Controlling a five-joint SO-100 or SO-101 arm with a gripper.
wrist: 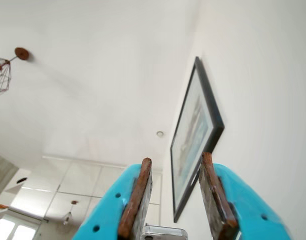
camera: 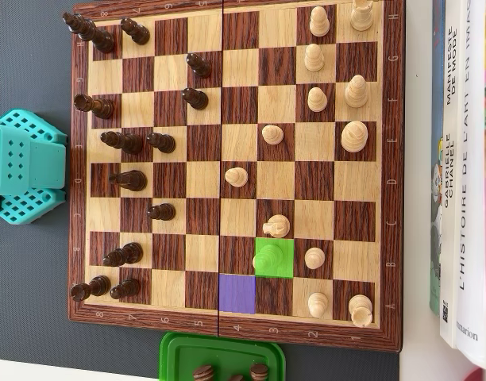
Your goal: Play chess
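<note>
My wrist view looks up at ceiling and wall, not at the board: I see a framed picture, a wire lamp and white cabinets. The pincer points up into that empty air, its two rust-brown pads set narrowly apart with nothing between them.

In the overhead view only the teal arm base shows, just off the board's left edge on the grey tabletop. So the board lies below and to the right of the arm, with the pincer turned away from it.

The marked piece is a light piece standing upright on the green square, in the lower right half of the board. The purple square is empty and touches the green one corner to corner, down and to the left. I judge that the move runs from green to purple, a short diagonal hop towards the bottom edge. A light piece stands on the square just above the marked piece and another just to its right, so I would come straight down.

The green tray below the board's bottom edge holds three dark pieces, partly cut off.
</note>
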